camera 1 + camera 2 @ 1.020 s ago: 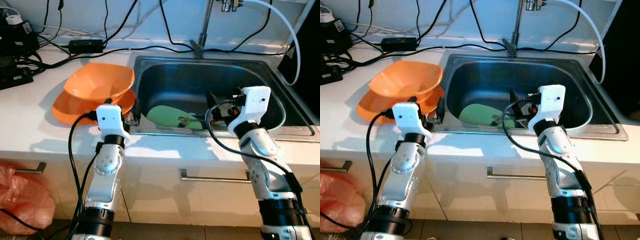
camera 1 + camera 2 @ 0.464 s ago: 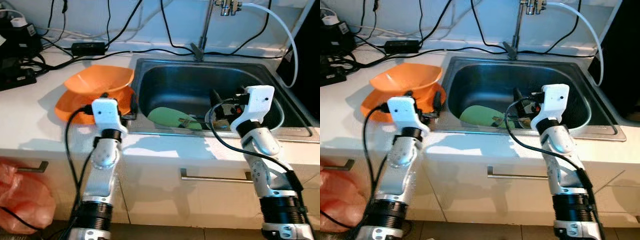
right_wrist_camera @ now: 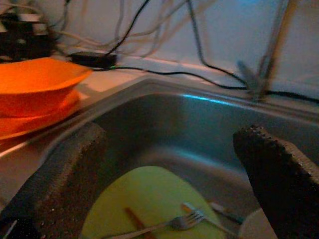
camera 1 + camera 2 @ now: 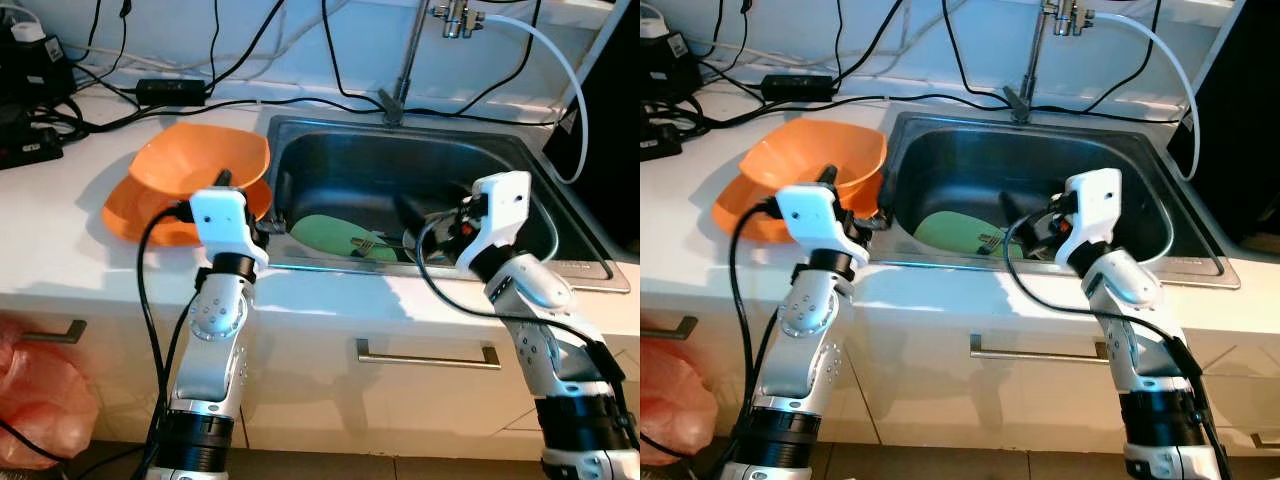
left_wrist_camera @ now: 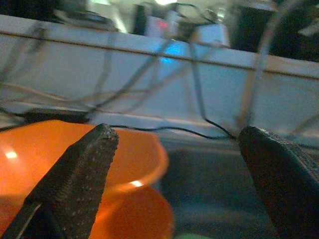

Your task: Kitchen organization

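While both arms are raised at the counter edge, the left gripper (image 5: 174,174) is spread wide beside the orange bowls (image 4: 190,180) at left of frame, and the right gripper (image 3: 169,189) gapes over the sink (image 4: 420,150), where a green plate (image 4: 335,238) with a fork (image 3: 164,225) lies at centre.

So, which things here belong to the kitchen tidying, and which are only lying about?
Belong to the job:
- orange bowl on orange plate
- green plate with fork, in the sink
- left claw, right claw, both open

Lying about:
- black cables
- power adapter
- red bag
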`<state>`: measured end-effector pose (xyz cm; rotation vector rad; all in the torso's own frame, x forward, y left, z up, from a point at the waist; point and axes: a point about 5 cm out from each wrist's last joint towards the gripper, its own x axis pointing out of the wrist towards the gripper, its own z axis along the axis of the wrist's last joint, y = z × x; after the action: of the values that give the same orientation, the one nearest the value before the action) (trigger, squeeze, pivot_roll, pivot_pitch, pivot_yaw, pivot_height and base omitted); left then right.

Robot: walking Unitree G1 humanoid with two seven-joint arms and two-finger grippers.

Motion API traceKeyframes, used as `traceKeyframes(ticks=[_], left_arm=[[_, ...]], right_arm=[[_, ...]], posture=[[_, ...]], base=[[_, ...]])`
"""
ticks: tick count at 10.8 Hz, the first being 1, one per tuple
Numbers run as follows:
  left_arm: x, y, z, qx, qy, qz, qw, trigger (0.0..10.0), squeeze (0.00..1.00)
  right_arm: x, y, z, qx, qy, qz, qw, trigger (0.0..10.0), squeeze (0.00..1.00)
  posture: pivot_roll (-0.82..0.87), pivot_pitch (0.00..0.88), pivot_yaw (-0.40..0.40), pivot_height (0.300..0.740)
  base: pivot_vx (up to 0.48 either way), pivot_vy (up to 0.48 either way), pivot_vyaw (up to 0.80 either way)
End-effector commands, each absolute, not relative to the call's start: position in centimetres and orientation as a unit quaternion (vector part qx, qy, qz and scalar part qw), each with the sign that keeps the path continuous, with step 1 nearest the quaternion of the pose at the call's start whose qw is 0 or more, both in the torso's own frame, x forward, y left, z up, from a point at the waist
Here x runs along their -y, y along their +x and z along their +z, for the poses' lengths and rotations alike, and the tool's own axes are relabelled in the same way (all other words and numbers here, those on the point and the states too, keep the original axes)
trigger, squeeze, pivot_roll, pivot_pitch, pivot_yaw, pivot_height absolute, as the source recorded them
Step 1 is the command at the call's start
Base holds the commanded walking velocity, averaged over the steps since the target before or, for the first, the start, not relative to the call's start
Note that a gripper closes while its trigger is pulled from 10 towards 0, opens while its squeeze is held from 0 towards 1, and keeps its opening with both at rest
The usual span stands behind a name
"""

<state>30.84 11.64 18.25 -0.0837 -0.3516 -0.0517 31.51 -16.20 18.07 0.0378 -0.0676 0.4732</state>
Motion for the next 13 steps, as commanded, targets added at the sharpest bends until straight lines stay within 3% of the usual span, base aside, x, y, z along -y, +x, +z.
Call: traceKeyframes(ticks=[1, 4, 6, 8, 13], left_arm=[[-12.2, 31.1, 19.6, 0.193, -0.045, 0.007, 0.980, 10.0, 0.00], [-15.7, 31.8, 17.2, 0.116, -0.022, 0.111, 0.987, 10.0, 0.00], [-16.7, 32.6, 16.4, 0.073, -0.023, 0.135, 0.988, 10.0, 0.00], [-17.1, 33.2, 16.5, 0.053, -0.076, 0.153, 0.984, 10.0, 0.00], [-18.2, 35.4, 19.0, 0.021, -0.197, 0.158, 0.967, 10.0, 0.00]], right_arm=[[16.3, 31.3, 18.6, 0.035, 0.018, 0.246, 0.968, 10.0, 0.93], [15.3, 31.1, 19.1, 0.034, 0.031, 0.272, 0.961, 10.0, 0.93], [14.0, 30.2, 19.9, 0.012, 0.045, 0.352, 0.935, 10.0, 0.92], [13.4, 29.2, 19.8, -0.008, 0.042, 0.396, 0.917, 10.0, 0.91], [12.8, 28.9, 19.5, -0.010, 0.048, 0.399, 0.916, 10.0, 0.86]], posture=[[-0.01, 0.000, -0.087, 0.740], [-0.01, 0.000, -0.076, 0.740], [-0.02, 0.000, -0.063, 0.740], [-0.02, 0.000, -0.061, 0.740], [-0.02, 0.000, -0.041, 0.740]], base=[[0.000, 0.000, 0.00], [0.000, 0.000, 0.00], [0.000, 0.000, 0.00], [0.000, 0.000, 0.00], [0.000, 0.000, 0.00]])
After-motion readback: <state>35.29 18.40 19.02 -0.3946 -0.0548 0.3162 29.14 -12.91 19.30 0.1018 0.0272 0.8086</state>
